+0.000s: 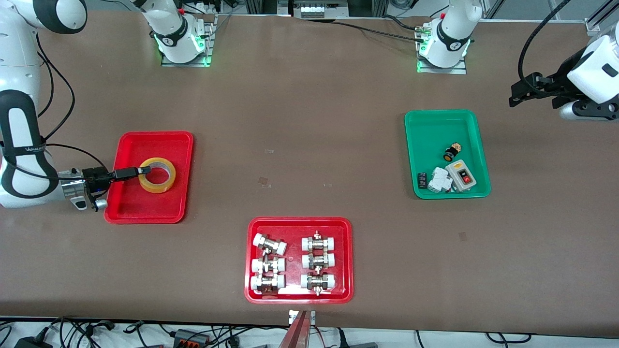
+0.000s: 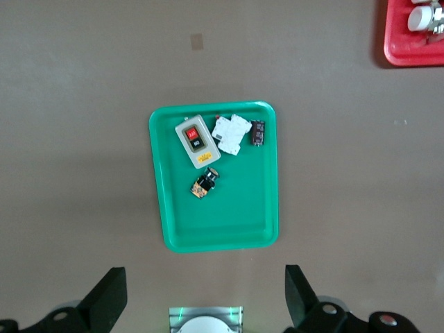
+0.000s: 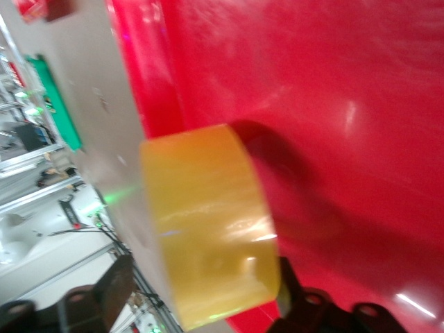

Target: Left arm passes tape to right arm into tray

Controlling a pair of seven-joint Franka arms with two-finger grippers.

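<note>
Front view: tape (image 1: 157, 175) is still tilted up off the floor of the plain red tray (image 1: 126, 210), toward the tray's rim farther from the front cam. Right arm (image 1: 19, 150) reaches in low from its end of the desk (image 1: 300, 121); right tool (image 1: 141, 170) sits at the tape's rim, one finger over the roll's edge by the core hole. Right wrist view: fingers (image 3: 97, 298) parted, set either side of the roll w/ a gap showing, so no firm grip on it. Left arm (image 1: 597, 67) waits up off the green tray (image 1: 437, 125), near the desk's end. Left tool (image 2: 205, 295) spread wide, holding nothing, hanging over the desk just beside the green tray.
</note>
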